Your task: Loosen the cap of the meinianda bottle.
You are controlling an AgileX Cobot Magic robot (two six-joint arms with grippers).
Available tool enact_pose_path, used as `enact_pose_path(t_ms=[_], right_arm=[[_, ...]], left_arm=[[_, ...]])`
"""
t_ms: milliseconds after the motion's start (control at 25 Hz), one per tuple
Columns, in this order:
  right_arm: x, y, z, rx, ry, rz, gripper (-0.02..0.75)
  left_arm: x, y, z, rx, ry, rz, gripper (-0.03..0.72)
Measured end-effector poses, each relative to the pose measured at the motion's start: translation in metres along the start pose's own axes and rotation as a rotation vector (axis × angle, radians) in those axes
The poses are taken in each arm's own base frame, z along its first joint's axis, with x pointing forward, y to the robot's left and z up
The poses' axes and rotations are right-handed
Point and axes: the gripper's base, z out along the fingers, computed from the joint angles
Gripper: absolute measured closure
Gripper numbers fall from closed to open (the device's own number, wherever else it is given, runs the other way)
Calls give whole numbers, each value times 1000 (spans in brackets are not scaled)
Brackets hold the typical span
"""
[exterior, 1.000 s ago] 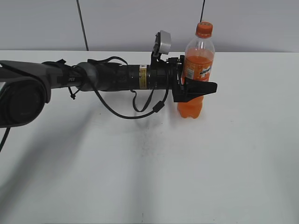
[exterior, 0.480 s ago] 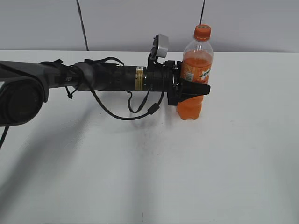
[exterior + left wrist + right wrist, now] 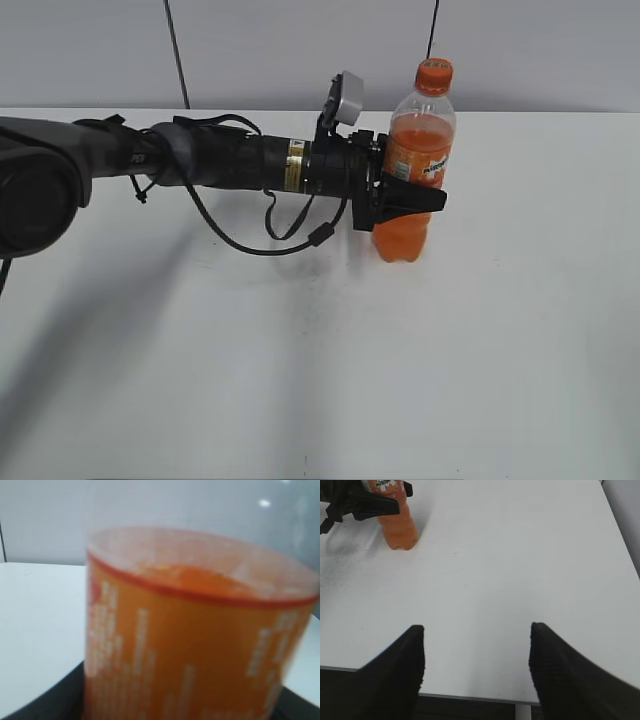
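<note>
The meinianda bottle (image 3: 412, 165) stands upright on the white surface (image 3: 480, 340), toward the far side and a little right of the middle. The left pincer (image 3: 405, 197) reaches in horizontally from the left and is clenched on the bottle's waist, just under the label, its black fingers (image 3: 415, 198) wrapping across the front. The orange cap (image 3: 434, 72) sits on the neck, untouched. In the left wrist view the bottle (image 3: 200, 630) fills the frame, blurred and close. The right pincer (image 3: 476, 667) hangs released over the near edge of the surface, its fingers (image 3: 400, 665) spread wide apart, well away from the bottle (image 3: 395, 522).
</note>
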Motion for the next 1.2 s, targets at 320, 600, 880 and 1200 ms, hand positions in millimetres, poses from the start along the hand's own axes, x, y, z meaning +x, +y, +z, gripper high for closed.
enact_pose_path(t_ms=[320,600,880,1200], right_arm=[[0,0,0,0,0,1,244],[0,0,0,0,0,1,244],[0,0,0,0,0,0,244],[0,0,0,0,-1,1,244]], left_arm=[[-6,-25,-23,-18,60,-11,267],[-8,-70,-52,-81,68,-2,267],[-26,-111,-73,-134,52,19,267],[-3,-132,-87,-159,90,-13,267]])
